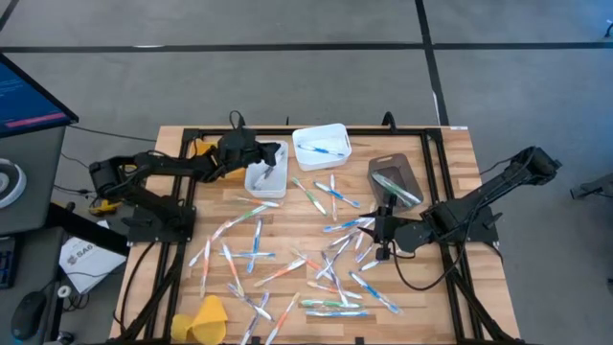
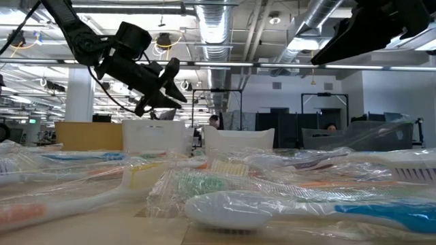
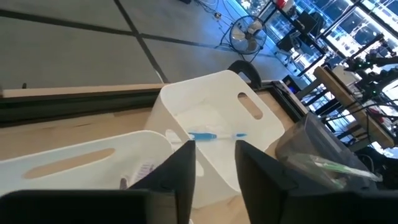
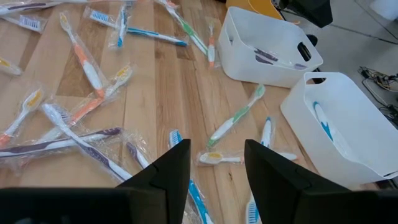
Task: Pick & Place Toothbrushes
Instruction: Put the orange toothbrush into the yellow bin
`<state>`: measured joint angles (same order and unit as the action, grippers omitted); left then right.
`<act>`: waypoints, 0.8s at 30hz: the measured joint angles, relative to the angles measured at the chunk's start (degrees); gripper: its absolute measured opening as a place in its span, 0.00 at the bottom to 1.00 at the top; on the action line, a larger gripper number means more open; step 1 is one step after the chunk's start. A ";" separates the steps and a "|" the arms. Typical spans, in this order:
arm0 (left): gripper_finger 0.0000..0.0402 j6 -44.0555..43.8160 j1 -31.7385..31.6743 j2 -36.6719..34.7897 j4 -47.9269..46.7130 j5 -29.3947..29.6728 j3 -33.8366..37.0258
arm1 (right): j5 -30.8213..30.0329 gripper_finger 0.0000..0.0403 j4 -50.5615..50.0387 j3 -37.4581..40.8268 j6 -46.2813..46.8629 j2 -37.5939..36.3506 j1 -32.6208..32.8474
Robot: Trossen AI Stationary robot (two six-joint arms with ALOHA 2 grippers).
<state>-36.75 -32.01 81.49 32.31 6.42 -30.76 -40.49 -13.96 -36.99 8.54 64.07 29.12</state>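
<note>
Nearest the front edge of the tabletop (image 1: 460, 144), the toothbrushes (image 1: 316, 268) lie scattered in their clear wrappers across the middle and front of the wood, with a yellow lump (image 1: 203, 321) at the front left corner. Over the right part of that scatter hangs the right gripper (image 4: 216, 163), its fingers apart with nothing between them, several wrapped brushes just below. Farther back, the left gripper (image 3: 214, 163) is raised over a white bin (image 1: 265, 179) left of centre, its fingers apart and empty; a brush lies inside that bin. Toward the back edge sits a second white bin (image 1: 322, 147) holding a blue-handled brush, and to its right a grey bin (image 1: 395, 180) with a green one.
</note>
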 joint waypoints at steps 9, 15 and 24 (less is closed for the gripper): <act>0.36 -2.51 0.22 -2.27 2.67 -2.17 0.00 | -0.02 0.36 -1.56 0.00 -1.49 -0.87 2.30; 0.37 1.19 3.15 -8.11 4.65 -4.67 -0.02 | 2.30 0.36 -2.14 -0.02 -1.63 -3.27 6.71; 0.36 9.79 20.10 -10.84 4.43 -4.84 -0.02 | 12.07 0.36 3.55 -3.85 -8.20 0.55 12.48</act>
<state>-26.96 -11.91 70.65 36.74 1.59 -30.79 -28.42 -10.41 -40.85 0.34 64.63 41.60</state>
